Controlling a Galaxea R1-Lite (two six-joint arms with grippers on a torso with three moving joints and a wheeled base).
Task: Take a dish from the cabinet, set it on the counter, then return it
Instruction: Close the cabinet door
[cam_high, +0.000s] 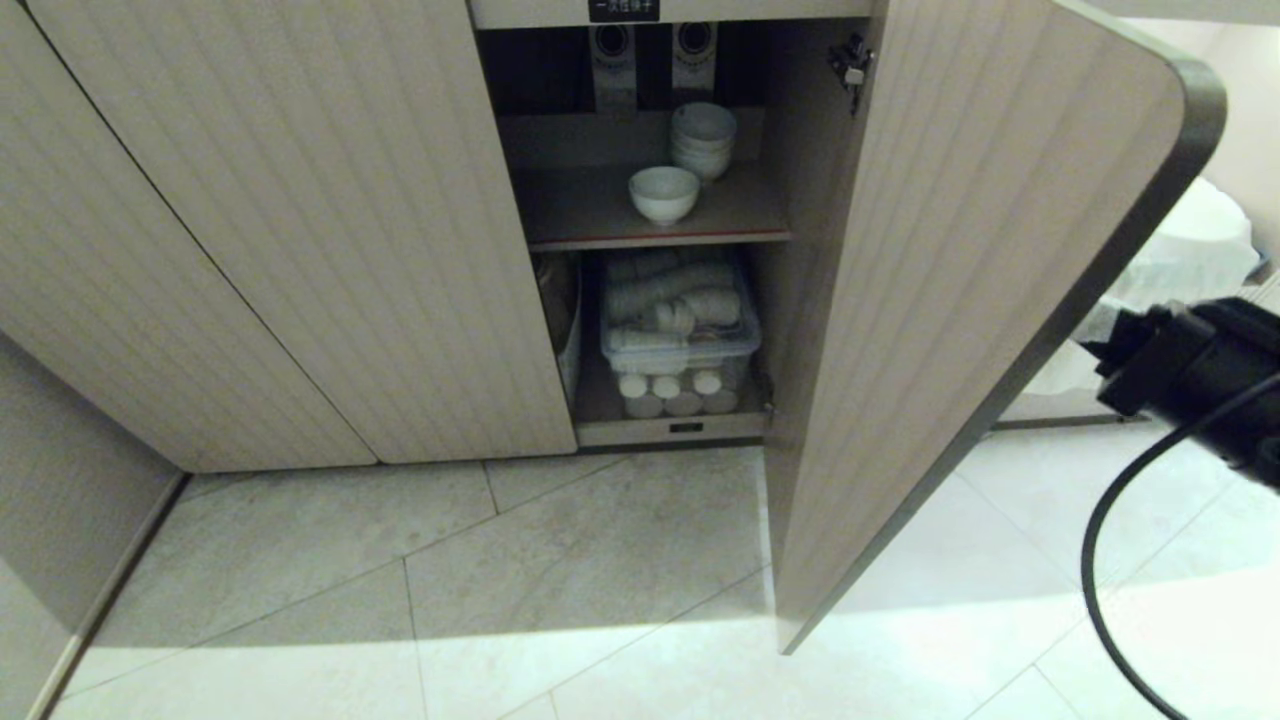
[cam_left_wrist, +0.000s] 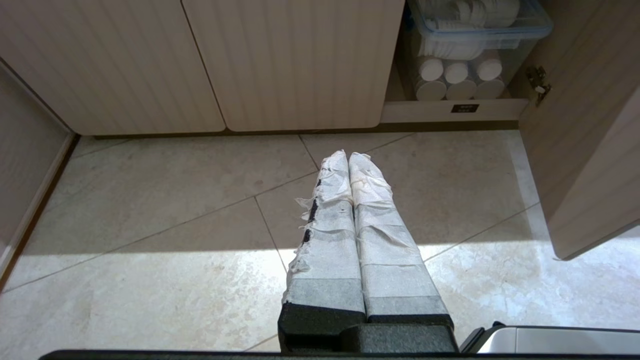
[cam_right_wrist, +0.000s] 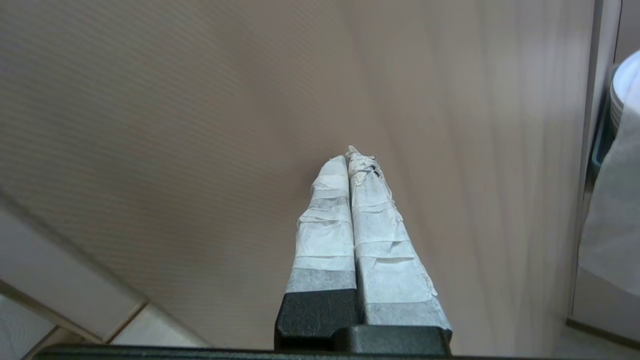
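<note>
1 dish (cam_high: 663, 192), 1 bowl stack (cam_high: 703, 138)

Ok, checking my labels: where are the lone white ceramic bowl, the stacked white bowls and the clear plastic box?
lone white ceramic bowl (cam_high: 663, 193), head view, its side.
stacked white bowls (cam_high: 703, 125), head view, top bowl.
clear plastic box (cam_high: 680, 345), head view, lid edge.

Cabinet (cam_high: 300, 230) open on one bay only; the swung-out door (cam_high: 950, 300) stands between the right gripper (cam_right_wrist: 350, 155), fingers pressed together, & the opening. Upper shelf (cam_high: 745, 215): single dish (cam_high: 663, 192) at front w/ free room to its left; bowl stack (cam_high: 703, 138) just behind it. Lower bay packed by clear bin (cam_high: 680, 335) & cups (cam_high: 675, 393). Floor (cam_high: 450, 580) in front is bare.
</note>
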